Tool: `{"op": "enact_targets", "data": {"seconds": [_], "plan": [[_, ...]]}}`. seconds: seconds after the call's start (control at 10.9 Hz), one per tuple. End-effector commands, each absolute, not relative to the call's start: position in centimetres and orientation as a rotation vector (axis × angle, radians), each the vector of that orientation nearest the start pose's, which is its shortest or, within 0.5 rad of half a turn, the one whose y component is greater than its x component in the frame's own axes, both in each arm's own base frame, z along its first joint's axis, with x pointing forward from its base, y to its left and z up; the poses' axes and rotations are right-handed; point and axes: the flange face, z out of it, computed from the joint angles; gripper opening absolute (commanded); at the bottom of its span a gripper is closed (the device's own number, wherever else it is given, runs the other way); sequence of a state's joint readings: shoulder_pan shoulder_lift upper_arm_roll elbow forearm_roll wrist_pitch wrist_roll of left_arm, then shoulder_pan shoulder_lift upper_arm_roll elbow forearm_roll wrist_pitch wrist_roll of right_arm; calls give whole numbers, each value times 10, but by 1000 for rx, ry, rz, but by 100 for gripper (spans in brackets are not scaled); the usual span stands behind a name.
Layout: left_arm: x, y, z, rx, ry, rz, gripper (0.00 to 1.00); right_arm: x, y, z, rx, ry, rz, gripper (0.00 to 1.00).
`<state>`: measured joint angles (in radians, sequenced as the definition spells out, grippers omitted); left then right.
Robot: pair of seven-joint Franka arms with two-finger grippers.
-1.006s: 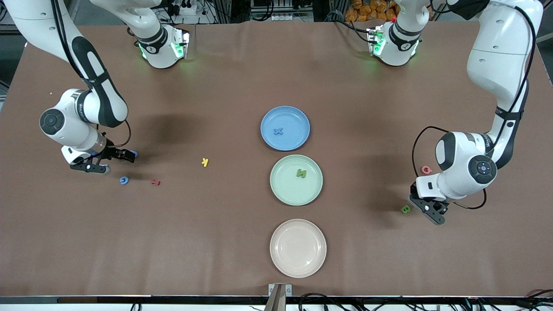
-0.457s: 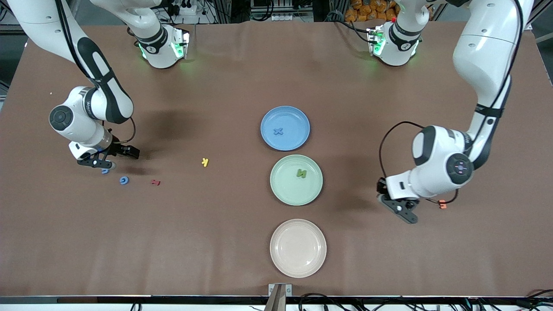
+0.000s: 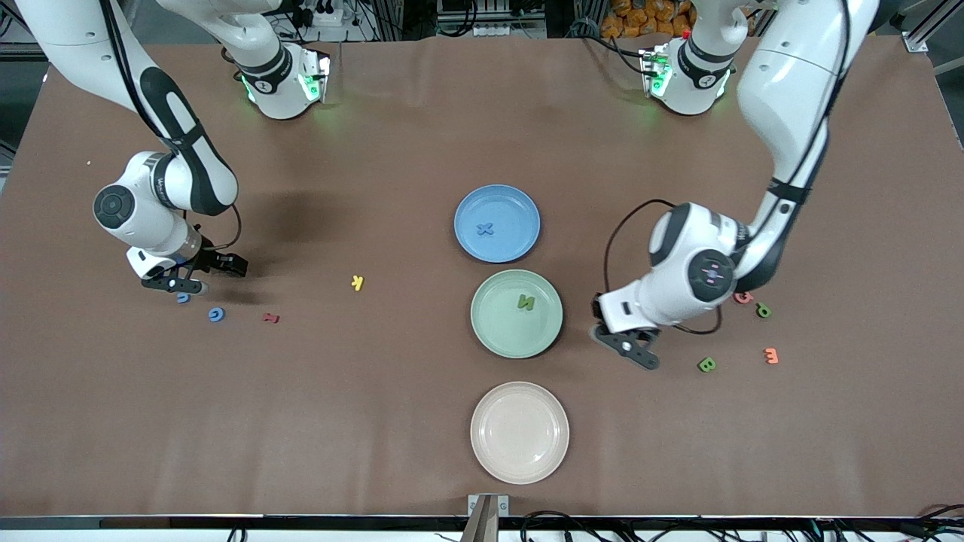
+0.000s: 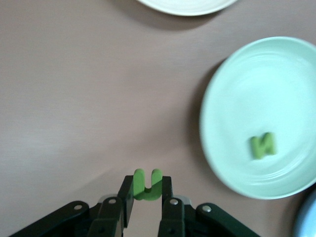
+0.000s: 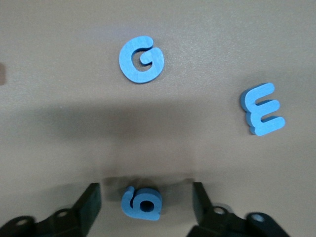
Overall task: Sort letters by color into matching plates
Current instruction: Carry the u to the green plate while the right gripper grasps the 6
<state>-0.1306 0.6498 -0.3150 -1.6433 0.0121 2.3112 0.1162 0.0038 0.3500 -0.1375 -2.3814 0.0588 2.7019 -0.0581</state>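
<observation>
Now left claw (image 4: pixel 146 205) grips green U (image 4: pixel 146 183) nr green plate (image 4: pixel 291 64).

Front view: high camera facing both robot bases across the brown cloth-covered table (image 3: pixel 376 421). Left wrist view: close, looking down, sharing the round pale mint green plate (image 4: pixel 261 113) (image 3: pixel 517 313). Right wrist view: close, sharing the small blue letter G (image 5: pixel 141 59) (image 3: pixel 216 314).

Even overhead light drops soft shadows beneath my arms on the table (image 3: pixel 376 421), while my left wrist view looks slightly blurred.
</observation>
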Motion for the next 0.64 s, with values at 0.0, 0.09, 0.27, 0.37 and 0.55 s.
{"op": "enact_targets", "data": {"seconds": [0.0,0.09,0.27,0.37,0.55], "plan": [[611,-335,244,-3233,711,-3,0,490,-66,173,-3144,199,25,64],[606,-345,239,-3216,673,-12,0,489,-66,171,-3144,199,32,58],[602,-365,232,-3216,642,-17,0,489,-65,170,-3144,197,35,47],[600,-373,227,-3219,625,-13,0,489,-65,169,-3144,194,37,43],[597,-389,218,-3216,601,-18,0,487,-62,165,-3144,183,52,37]]}}
